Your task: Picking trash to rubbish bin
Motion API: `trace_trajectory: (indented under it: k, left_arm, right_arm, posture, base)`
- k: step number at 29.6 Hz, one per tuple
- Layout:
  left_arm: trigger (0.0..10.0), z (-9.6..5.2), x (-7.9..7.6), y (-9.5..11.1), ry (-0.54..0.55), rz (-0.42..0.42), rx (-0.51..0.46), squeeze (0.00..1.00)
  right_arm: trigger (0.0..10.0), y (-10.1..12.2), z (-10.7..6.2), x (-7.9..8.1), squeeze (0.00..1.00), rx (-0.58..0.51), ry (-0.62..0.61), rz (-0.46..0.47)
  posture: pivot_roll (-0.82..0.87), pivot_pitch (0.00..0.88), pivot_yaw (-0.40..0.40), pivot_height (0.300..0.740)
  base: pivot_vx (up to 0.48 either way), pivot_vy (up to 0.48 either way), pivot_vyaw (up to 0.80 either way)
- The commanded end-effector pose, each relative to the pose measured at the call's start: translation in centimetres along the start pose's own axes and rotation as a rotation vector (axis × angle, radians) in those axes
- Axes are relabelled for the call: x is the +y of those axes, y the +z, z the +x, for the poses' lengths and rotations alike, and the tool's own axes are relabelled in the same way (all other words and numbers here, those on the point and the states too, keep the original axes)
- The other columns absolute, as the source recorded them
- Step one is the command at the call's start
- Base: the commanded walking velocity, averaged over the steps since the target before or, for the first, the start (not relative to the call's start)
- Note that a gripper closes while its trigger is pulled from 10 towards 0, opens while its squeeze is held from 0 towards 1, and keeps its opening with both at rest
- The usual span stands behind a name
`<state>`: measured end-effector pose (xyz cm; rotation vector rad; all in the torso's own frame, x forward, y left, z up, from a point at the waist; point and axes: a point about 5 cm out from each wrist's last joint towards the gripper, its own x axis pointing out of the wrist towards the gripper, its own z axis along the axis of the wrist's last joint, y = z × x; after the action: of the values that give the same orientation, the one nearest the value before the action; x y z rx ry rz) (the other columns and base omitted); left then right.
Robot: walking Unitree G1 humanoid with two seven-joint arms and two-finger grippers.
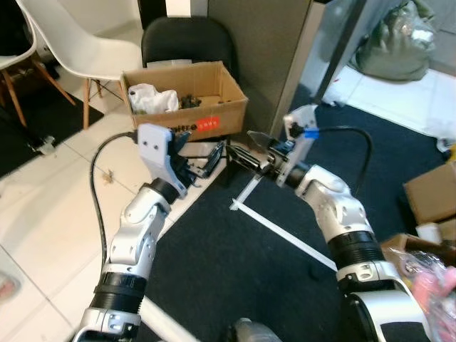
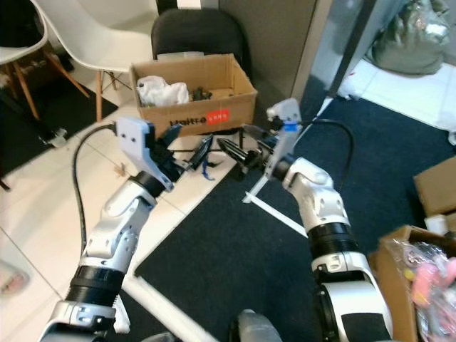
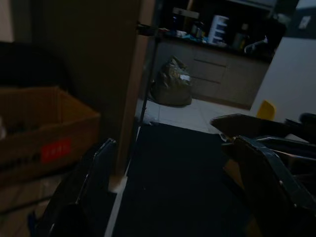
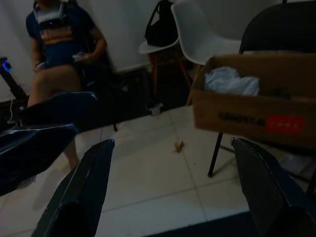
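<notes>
You have both silver arms raised in front of you, their tips pointing toward each other above the edge where the pale tiled floor [image 1: 43, 214] meets the dark blue carpet [image 1: 235, 263]. Your left pincer [image 2: 201, 153] has its two long black fingers spread apart with nothing between them; in the left wrist view the fingers [image 3: 79, 197] stand wide against the carpet. Your right pincer [image 2: 231, 151] is likewise spread and empty, its fingers [image 4: 84, 187] well apart in the right wrist view. The two pincers sit near each other, tips almost meeting, just in front of the open brown cardboard box with a red label [image 1: 187, 100].

That box stands on the seat of a black chair [image 1: 187, 43], and inside it lie a crumpled white plastic bag [image 1: 151, 98] and some small dark bits you cannot make out. A small brown scrap of trash [image 4: 178, 146] lies on the tiles near the box, also seen beside your left arm's black cable [image 1: 96, 178]. A white strip of tape [image 1: 285, 239] runs across the carpet under your right arm. A white moulded chair with wooden legs [image 1: 85, 43] stands to the left of the box. A seated person in a blue shirt [image 4: 61, 49] appears in the right wrist view.
</notes>
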<state>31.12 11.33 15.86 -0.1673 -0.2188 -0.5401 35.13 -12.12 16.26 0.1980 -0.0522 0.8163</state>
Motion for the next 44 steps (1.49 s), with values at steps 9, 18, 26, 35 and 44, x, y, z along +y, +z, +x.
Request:
trace_trajectory:
  k: [9, 18, 26, 35, 44]
  left_arm:
    - [10.0, -0.2, 0.2, 0.0, 0.004, 0.008, 0.001, 0.0]
    - [10.0, -0.6, 0.4, -0.1, 0.018, 0.027, -0.006, 0.0]
    - [10.0, -1.5, 1.0, -0.3, 0.049, 0.057, -0.016, 0.0]
    - [10.0, -1.7, 1.0, -0.5, 0.048, 0.066, -0.017, 0.0]
    - [10.0, -1.7, 0.9, -0.6, 0.044, 0.068, -0.022, 0.0]
  right_arm:
    - [10.0, 0.0, 0.4, 0.5, 0.0, 0.006, 0.02, -0.004]
    - [10.0, -0.1, -0.2, 0.0, 0.0, 0.003, 0.015, -0.009]
    - [10.0, -0.6, -1.0, 0.7, 0.0, 0.026, 0.105, -0.038]
    - [10.0, -0.7, -0.9, 0.9, 0.0, 0.029, 0.124, -0.051]
    - [10.0, -0.7, -0.9, 1.0, 0.0, 0.035, 0.137, -0.057]
  posture:
    - [-0.03, 0.0, -0.057, 0.74]
    - [-0.03, 0.0, -0.057, 0.74]
    - [-0.03, 0.0, -0.055, 0.74]
    - [-0.04, 0.0, -0.055, 0.74]
    - [-0.04, 0.0, -0.054, 0.74]
  base:
    - [-0.472, 0.0, 0.0]
    - [-0.307, 0.0, 0.0]
    - [0.0, 0.0, 0.19]
    - [0.0, 0.0, 0.77]
    - [0.0, 0.0, 0.77]
